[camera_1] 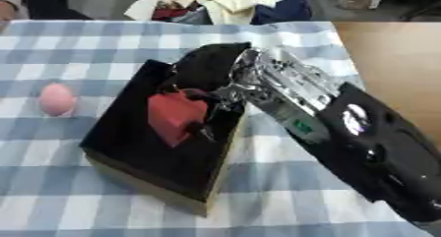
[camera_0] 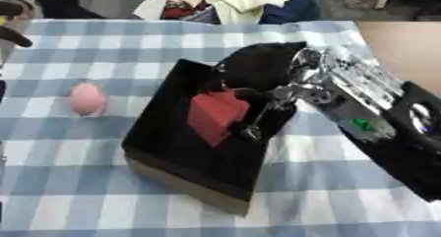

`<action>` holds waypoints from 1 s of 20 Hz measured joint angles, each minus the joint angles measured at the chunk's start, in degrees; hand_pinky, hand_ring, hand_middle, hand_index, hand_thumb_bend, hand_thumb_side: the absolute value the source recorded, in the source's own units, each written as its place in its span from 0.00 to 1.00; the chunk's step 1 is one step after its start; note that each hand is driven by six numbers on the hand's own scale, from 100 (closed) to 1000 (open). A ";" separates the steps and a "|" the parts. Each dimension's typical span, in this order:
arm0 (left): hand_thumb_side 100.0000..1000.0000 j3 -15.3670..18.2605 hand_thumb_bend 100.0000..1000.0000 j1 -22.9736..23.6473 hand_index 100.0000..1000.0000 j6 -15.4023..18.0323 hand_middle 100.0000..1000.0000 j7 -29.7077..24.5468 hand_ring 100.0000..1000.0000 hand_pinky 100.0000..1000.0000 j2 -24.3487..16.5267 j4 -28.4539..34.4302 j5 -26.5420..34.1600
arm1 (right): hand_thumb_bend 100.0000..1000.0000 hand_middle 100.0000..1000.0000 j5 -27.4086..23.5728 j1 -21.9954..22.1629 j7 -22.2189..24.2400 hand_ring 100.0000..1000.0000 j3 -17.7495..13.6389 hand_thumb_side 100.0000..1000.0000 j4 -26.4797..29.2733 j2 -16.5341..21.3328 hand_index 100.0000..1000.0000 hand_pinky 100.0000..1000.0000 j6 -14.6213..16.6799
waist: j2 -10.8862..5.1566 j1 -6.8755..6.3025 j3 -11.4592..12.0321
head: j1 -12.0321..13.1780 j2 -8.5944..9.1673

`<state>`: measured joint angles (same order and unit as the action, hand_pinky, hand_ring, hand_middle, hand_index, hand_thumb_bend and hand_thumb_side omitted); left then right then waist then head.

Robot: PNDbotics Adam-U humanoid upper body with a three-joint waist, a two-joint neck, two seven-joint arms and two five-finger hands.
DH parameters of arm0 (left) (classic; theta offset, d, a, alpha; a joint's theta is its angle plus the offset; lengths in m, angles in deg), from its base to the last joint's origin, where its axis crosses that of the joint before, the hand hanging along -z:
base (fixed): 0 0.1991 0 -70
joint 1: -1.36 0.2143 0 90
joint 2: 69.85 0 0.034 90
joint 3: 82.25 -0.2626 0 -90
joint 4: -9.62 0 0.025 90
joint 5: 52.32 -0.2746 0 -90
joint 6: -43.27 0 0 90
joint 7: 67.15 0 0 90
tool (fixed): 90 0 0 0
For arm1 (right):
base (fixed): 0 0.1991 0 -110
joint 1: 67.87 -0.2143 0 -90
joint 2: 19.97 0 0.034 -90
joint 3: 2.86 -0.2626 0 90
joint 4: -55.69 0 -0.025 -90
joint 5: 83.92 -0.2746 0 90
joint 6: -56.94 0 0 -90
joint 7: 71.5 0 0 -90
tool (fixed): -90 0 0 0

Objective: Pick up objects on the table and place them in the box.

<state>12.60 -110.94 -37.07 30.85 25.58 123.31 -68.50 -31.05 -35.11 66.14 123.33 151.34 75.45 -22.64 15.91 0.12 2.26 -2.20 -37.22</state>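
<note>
The right hand (camera_0: pixel 258 96) reached in over the black box (camera_0: pixel 194 152) from the box's right side, its black and silver forearm (camera_1: pixel 344 133) running back toward the lower right corner of both views. Its fingers (camera_0: pixel 245 128) curled down around a red block (camera_0: pixel 215 115), pinching it at its right edge, with the palm arched above the box's far end. The red block sat tilted inside the box, toward its middle, and whether it touched the box floor could not be told, since the interior was dark.

The box itself stood askew on the blue and white checked tablecloth (camera_0: pixel 103 196), its near corner showing a tan edge along the bottom. A pink egg-shaped object (camera_0: pixel 86 98) lay on the cloth well to the left of the box, apart from it and untouched.

Beyond the box, past the far edge of the table, a heap of yellow, red and blue cloth (camera_0: pixel 233 2) lay in a pile. To the right of the box, past the cloth's edge, a bare tan surface (camera_1: pixel 396 54) showed. The left hand's fingertips just showed at the upper left edge of the left view.
</note>
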 measured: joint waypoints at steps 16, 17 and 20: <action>0.73 0.00 0.00 -0.13 0.78 0.08 0.70 -0.08 0.64 0.41 0.05 0.00 0.00 | 0.20 0.80 6.06 -2.89 3.27 0.94 0.75 0.82 -2.14 -3.13 0.79 0.90 4.87 | 0.00 0.02 0.53 | -0.43 0.00; 0.73 0.00 0.00 -0.14 0.78 0.08 0.70 -0.08 0.64 0.41 0.06 0.00 0.00 | 0.24 0.81 6.65 -2.97 3.18 0.95 0.89 0.83 -2.52 -3.35 0.80 0.91 4.97 | 0.00 0.01 0.53 | -0.44 0.00; 0.73 0.00 0.00 -0.15 0.78 0.09 0.70 -0.09 0.64 0.40 0.30 0.00 0.00 | 0.31 0.83 8.12 -3.07 2.78 0.96 1.03 0.85 -3.63 -3.94 0.82 0.91 5.37 | 0.00 0.00 0.54 | -0.45 0.00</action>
<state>12.60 -111.09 -36.99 30.76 25.89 123.31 -68.50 -22.93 -38.18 68.93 124.37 147.71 71.51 -17.27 15.91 0.12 2.81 -2.65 -37.22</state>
